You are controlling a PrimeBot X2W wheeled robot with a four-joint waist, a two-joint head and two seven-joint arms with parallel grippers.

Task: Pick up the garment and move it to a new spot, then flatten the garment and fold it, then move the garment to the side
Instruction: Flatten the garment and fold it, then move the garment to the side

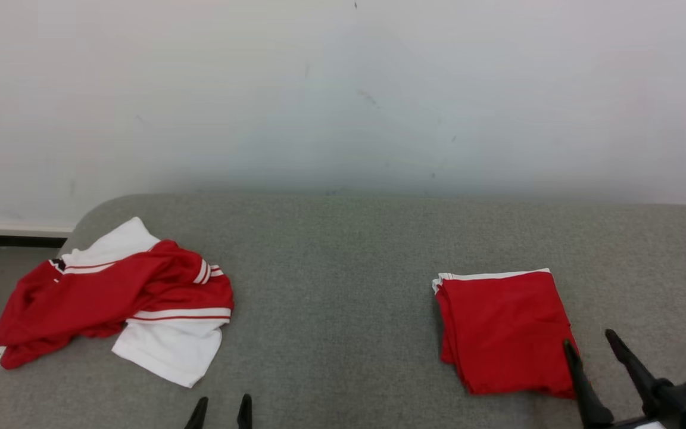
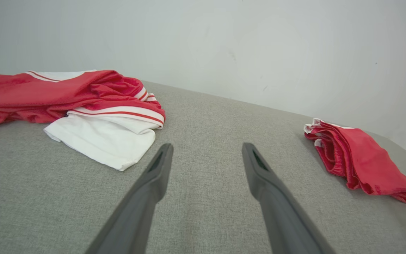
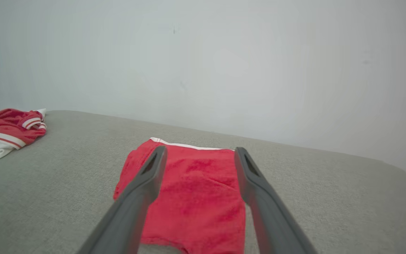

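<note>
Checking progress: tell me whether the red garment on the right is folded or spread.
Folded: the red garment lies as a compact rectangle with stacked edges.

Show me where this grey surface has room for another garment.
Widest bare patch: the middle of the grey surface, between the crumpled red and white garment and the folded red garment. The strip behind both, along the wall, is also free. Crowded: near right, where the open right end effector stands at that garment's corner.

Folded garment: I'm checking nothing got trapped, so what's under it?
The folded garment lies on the grey surface, which shows around it. Its red layers cover the spot beneath, so anything there cannot be seen.
</note>
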